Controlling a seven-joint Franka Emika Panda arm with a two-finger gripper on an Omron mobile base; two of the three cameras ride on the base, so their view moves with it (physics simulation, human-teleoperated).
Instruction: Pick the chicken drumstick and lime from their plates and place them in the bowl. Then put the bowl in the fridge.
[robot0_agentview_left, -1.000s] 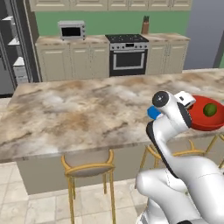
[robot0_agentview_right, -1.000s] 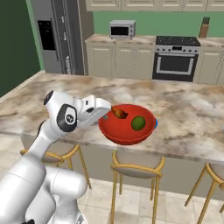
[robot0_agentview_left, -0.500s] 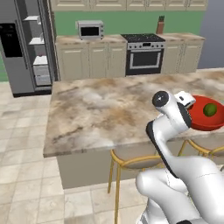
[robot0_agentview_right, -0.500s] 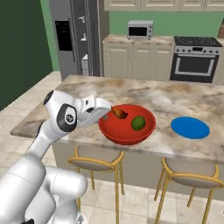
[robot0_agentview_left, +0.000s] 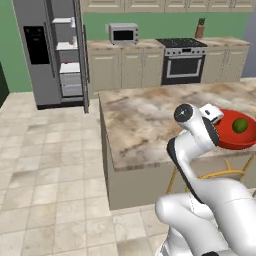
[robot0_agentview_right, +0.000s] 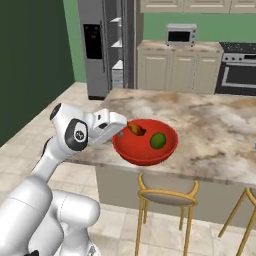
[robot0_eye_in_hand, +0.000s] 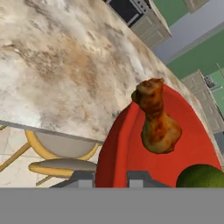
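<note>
2 items in red bowl (robot0_agentview_right: 145, 150): chicken drumstick (robot0_eye_in_hand: 158, 122), lime (robot0_agentview_right: 158, 140). Gripper (robot0_agentview_right: 119, 133) clamps bowl rim, bowl raised over counter (robot0_agentview_right: 210, 140) edge. Fridge (robot0_agentview_left: 52, 52) door open.

- left base view is looking from behind the arm, facing 12 o'clock across the counter (robot0_agentview_left: 145, 120).
- right base view is sharing that counter and the fridge (robot0_agentview_right: 102, 45).
- hand view is sitting close over the bowl (robot0_eye_in_hand: 131, 144).
</note>
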